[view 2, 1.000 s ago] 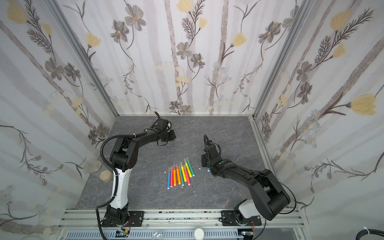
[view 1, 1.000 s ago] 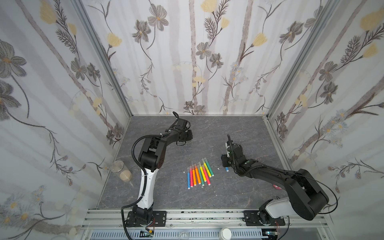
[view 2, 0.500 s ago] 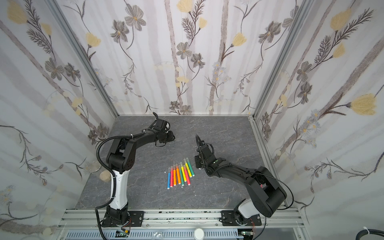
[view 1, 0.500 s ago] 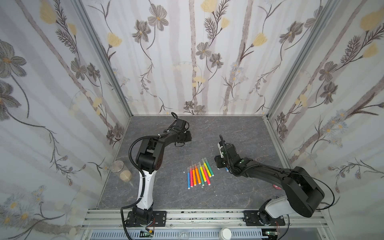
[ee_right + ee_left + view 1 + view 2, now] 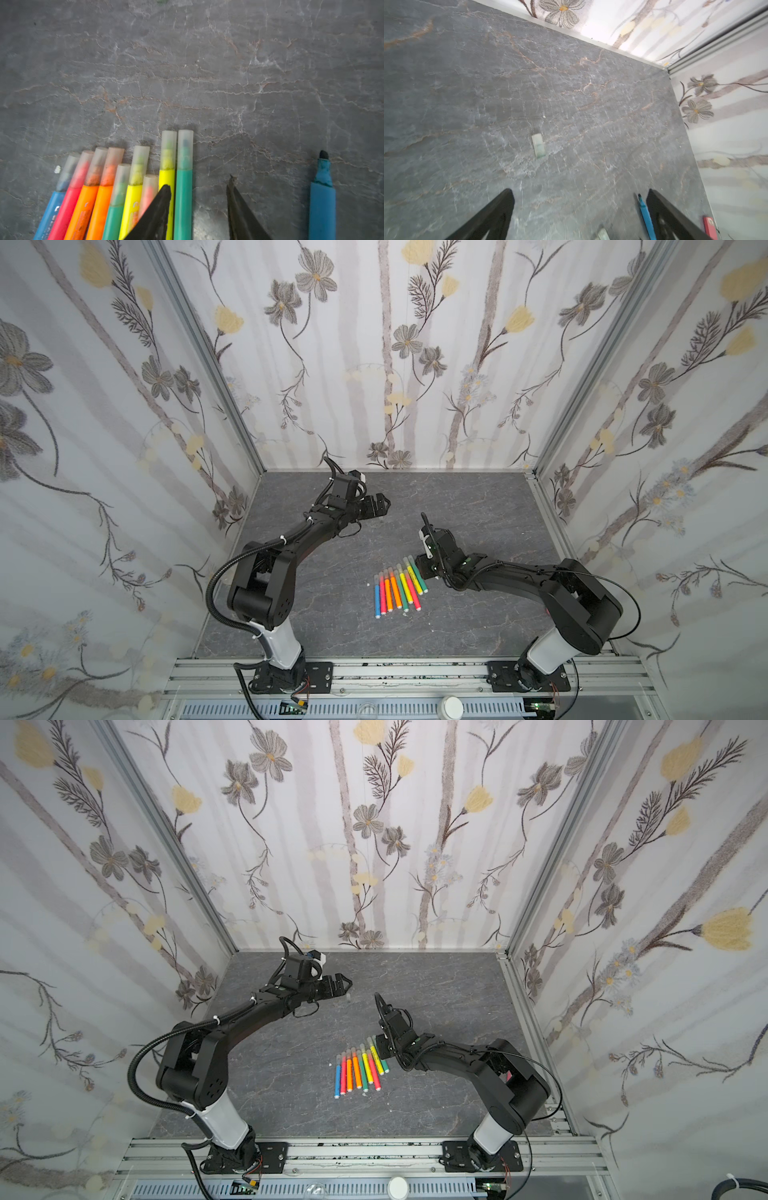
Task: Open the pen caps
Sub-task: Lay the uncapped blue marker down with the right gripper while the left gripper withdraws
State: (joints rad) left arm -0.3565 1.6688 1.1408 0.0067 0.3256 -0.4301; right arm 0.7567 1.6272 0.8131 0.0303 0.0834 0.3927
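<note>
Nine pens (image 5: 133, 197) lie side by side, touching, in a tight row near the middle of a grey stone-look table (image 5: 478, 506), a little toward the front. Each has its cloudy cap on, and the caps (image 5: 141, 158) all point toward the back wall. A tenth, the blue pen (image 5: 322, 207), lies apart from the row with its dark tip bare. A loose cap (image 5: 538, 145) lies alone on open table ahead of the left gripper (image 5: 580, 193). By this reading one cap is off and nine are left.

The right gripper (image 5: 198, 182) hangs low over the end of the row. Its fingers stand partly apart and hold nothing. In the right wrist view the green pen (image 5: 184, 197) at the row's end runs between them, and one finger crosses the yellow pen (image 5: 166, 178) next to it. Whether either finger touches a pen cannot be told.

The left gripper is spread wide and empty. In both top views it sits toward the back left, well apart from the row.

The green pen has bare table on its free side, so it looks the easiest to take. The inner pens are hemmed in by their neighbours. The table is bare behind the row and just to its left. Flowered walls (image 5: 374, 364) close three sides, and a metal rail (image 5: 395, 672) runs along the front.
</note>
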